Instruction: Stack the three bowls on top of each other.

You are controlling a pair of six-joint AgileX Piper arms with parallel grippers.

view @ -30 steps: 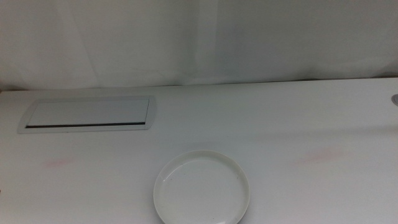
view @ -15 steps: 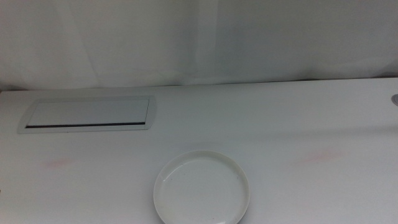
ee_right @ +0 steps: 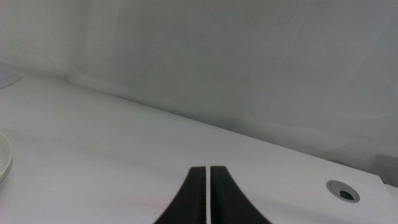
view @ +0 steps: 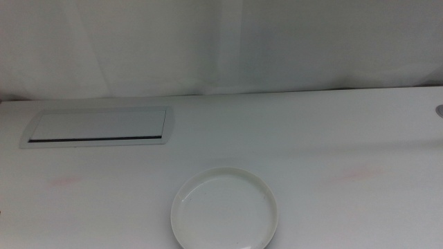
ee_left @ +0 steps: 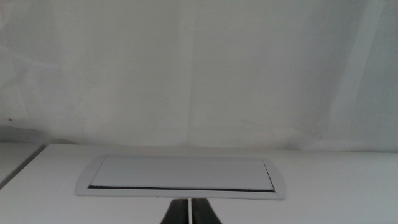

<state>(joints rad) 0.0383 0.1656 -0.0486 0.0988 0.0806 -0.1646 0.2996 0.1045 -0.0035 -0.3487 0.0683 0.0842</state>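
Middle view. A cream-white, shallow round plastic bowl with a low rim sits on the white table at about 6 o'clock, its near edge cut off by the lower border of the picture. It appears as a single dish; whether other bowls lie under it cannot be told. At about 10 o'clock, well apart from the bowl, a flat white rectangular panel with a dark slot along its near edge lies flush in the tabletop. A small round grey grommet shows at 3 o'clock, at the table's right edge. Faint pinkish smudges mark the surface at 8 o'clock and 4 o'clock. Pale cloth hangs behind the table. Neither arm enters this view. No brand, label or writing can be read anywhere.

Left wrist view. The left gripper points toward the slotted panel, which lies beyond its tips. Its two dark jaws are pressed almost together with only a hairline gap, holding nothing. No bowl appears here.

Right wrist view. The right gripper hangs over bare tabletop, its dark jaws likewise drawn close with a thin slit between them, holding nothing. A sliver of the cream-white bowl's rim shows at one edge of the picture, well apart from the jaws. The round grey grommet lies to the other side.
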